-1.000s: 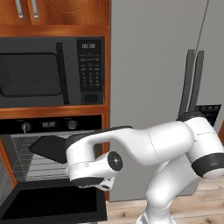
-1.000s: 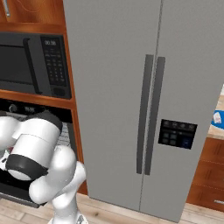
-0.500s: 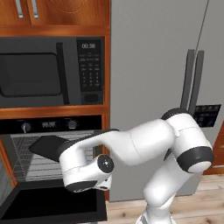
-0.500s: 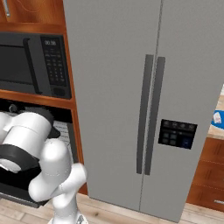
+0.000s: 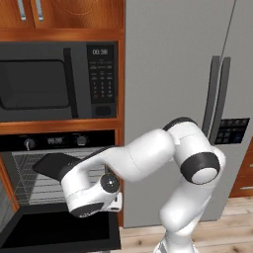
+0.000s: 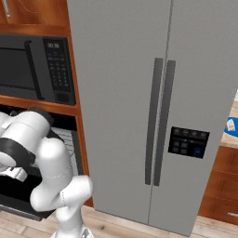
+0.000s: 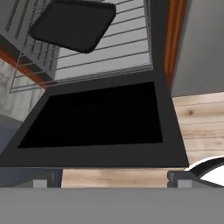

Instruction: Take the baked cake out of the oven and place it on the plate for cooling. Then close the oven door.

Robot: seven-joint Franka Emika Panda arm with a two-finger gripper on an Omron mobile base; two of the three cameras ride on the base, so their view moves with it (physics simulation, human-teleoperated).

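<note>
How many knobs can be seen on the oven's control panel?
2. On the oven panel, the left knob sits left of the small display and the right knob right of it. None appears hidden.

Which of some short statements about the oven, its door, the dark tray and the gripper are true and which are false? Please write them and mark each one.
1. The oven door is closed. False: it hangs open, with its dark inner side up.
2. A dark tray lies on a wire rack inside the oven. True.
3. The gripper is shut on the tray. False: its jaws stand open and hold nothing, and the tray is well apart from them.
4. A microwave sits above the oven. True.
5. The refrigerator has its doors open. False: both doors are closed.
</note>
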